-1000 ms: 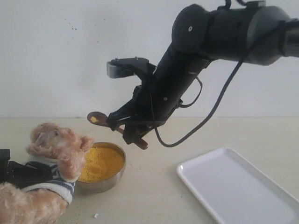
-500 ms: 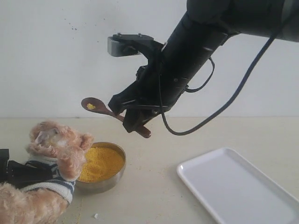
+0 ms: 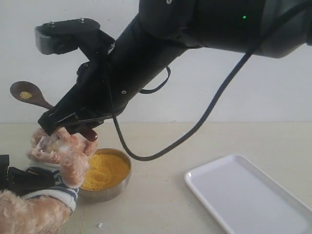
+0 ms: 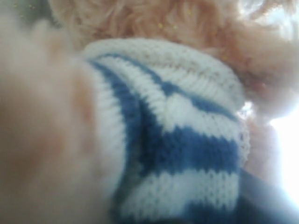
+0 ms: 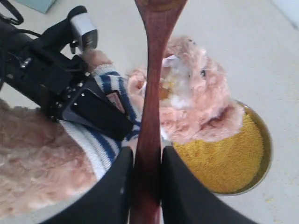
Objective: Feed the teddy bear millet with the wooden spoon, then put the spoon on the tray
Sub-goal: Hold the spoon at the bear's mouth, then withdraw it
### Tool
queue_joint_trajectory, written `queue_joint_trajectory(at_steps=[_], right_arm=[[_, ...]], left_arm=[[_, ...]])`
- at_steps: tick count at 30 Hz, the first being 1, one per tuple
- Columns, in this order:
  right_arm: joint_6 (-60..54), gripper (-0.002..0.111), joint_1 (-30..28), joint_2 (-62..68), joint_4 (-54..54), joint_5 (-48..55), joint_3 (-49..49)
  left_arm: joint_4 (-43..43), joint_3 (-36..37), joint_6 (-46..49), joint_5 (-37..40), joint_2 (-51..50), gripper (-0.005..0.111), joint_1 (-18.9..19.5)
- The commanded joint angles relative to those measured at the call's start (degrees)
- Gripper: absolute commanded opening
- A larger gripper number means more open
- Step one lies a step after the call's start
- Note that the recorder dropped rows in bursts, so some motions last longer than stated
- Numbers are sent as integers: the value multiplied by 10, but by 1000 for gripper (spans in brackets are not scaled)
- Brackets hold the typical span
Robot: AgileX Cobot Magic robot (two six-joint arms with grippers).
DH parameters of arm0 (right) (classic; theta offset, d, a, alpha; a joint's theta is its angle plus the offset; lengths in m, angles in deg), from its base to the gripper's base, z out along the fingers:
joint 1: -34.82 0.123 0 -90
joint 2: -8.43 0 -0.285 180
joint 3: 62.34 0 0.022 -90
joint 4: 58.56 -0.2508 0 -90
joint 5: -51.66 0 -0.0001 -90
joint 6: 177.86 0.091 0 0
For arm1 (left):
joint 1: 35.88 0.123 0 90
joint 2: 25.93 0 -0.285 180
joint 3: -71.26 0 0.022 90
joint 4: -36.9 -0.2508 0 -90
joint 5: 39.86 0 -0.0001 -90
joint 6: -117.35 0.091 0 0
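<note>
The teddy bear [image 3: 61, 152] sits at the lower left in its striped shirt [image 4: 187, 140], face tilted up. My left gripper [image 3: 22, 179] is clamped on its body; its black fingers [image 5: 96, 112] press on the shirt. My right gripper [image 3: 68, 126] is shut on the handle of the wooden spoon [image 3: 27, 92], just above the bear's head. The spoon bowl holds a few millet grains and points up and left. In the right wrist view the spoon [image 5: 154, 70] crosses the bear's face [image 5: 196, 88]. The millet [image 3: 105, 169] fills a steel bowl [image 3: 122, 187]. The tray [image 3: 248, 195] lies at the lower right.
The right arm's thick black body and its cable [image 3: 195, 131] hang over the bowl and the table's middle. A white wall stands behind. A few spilled grains [image 3: 100, 225] lie in front of the bowl.
My right arm has swung left and upward with the spoon, from over the bowl to above the bear's head. The bear, bowl and tray have stayed put.
</note>
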Motion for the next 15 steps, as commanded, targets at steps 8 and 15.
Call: queue_joint_trajectory(at_steps=[8, 15], right_arm=[[9, 0, 4, 51, 144, 57, 3], [-48, 0, 4, 58, 157, 62, 3]], left_arm=[[8, 1, 5, 20, 1, 4, 2], [9, 1, 7, 15, 1, 4, 2]])
